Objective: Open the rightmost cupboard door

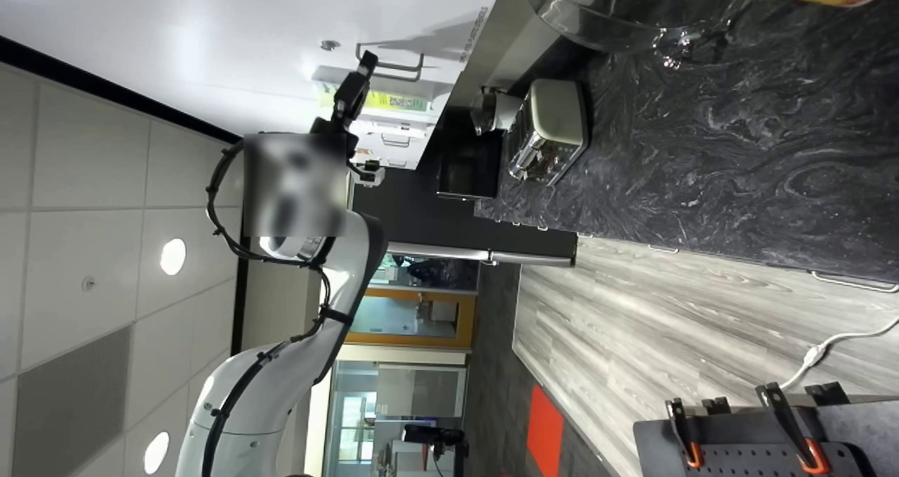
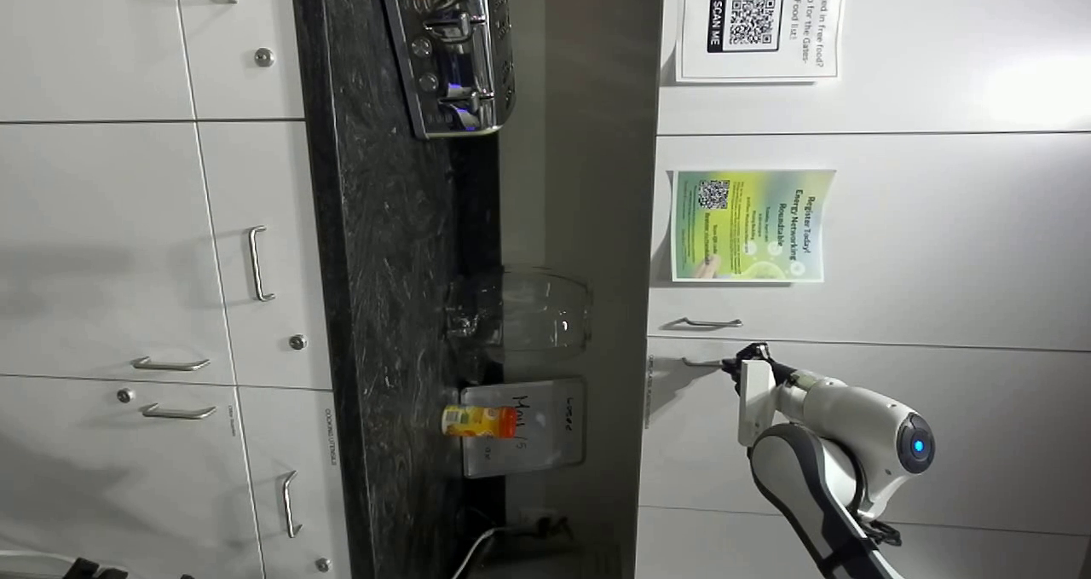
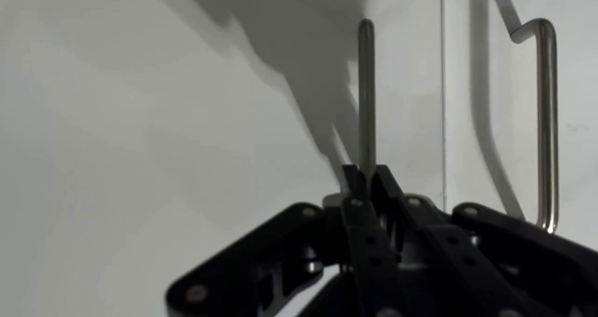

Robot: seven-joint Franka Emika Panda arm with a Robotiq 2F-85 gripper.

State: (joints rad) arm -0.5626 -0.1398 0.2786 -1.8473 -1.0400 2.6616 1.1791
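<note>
From the left of your wrist view, the smooth white cupboard door point(image 3: 163, 135) spreads past the centre, its outer edges cut off and a soft grey shadow point(image 3: 299, 41) over the upper middle. Lower down, your gripper point(image 3: 367, 174) pinches the slim, rounded metal bar handle point(image 3: 367, 93) between black fingertips point(image 3: 386, 182), which hide the bar's lower end; the dark linkages point(image 3: 243, 256) beneath are murky and cropped at the bottom. On the right, past a hairline vertical seam point(image 3: 443, 97), a second handle point(image 3: 547, 121), polished and bent, has a lower bend you can hardly make out beside the linkages
</note>
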